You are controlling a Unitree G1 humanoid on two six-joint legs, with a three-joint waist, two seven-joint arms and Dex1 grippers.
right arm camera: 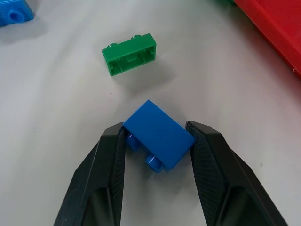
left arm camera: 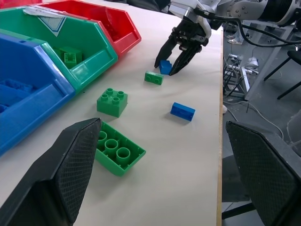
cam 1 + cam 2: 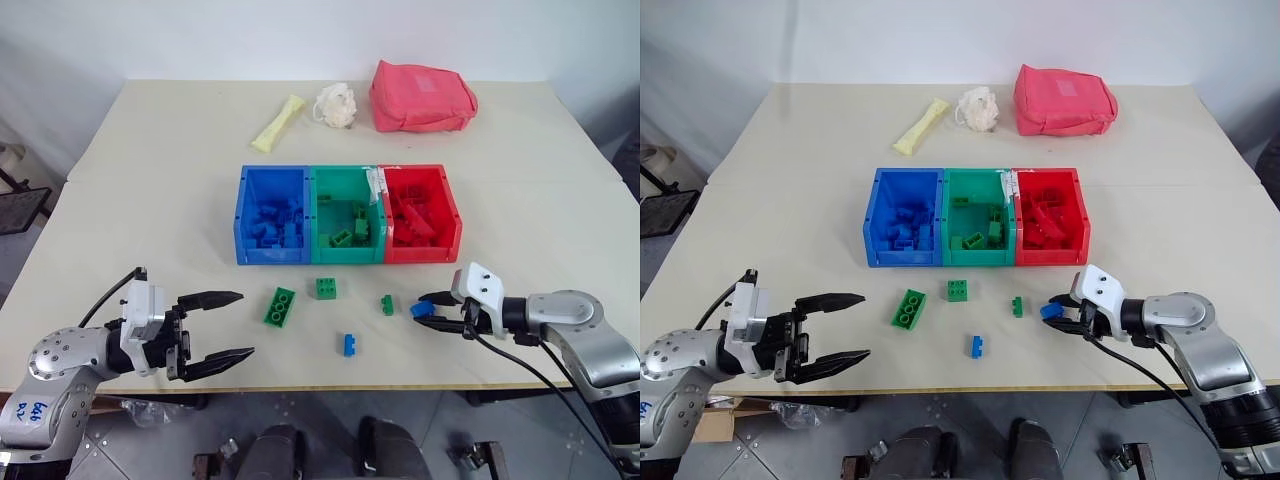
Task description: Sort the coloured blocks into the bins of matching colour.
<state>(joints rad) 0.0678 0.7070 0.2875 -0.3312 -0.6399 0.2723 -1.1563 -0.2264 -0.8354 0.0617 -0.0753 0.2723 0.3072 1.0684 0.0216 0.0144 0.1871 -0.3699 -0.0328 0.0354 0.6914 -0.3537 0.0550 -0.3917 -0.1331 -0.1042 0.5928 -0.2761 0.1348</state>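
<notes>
A: From the head view, where does the blue block lie?

B: Near the desk's front edge toward its right corner, pinched in the right claw. The blue bin stands toward the desk's middle, up and left of that claw, left of the green bin and red bin.

A: And the left claw?

B: Spread wide, holding nothing, by the front left edge; the long green block is nearest it.

A: The left wrist view?

B: The right claw closes on the block above the pale desk.

A: The right wrist view?

B: The block's long axis runs slantwise between the fingers. A small green block lies just beyond. The room is white-walled.
</notes>
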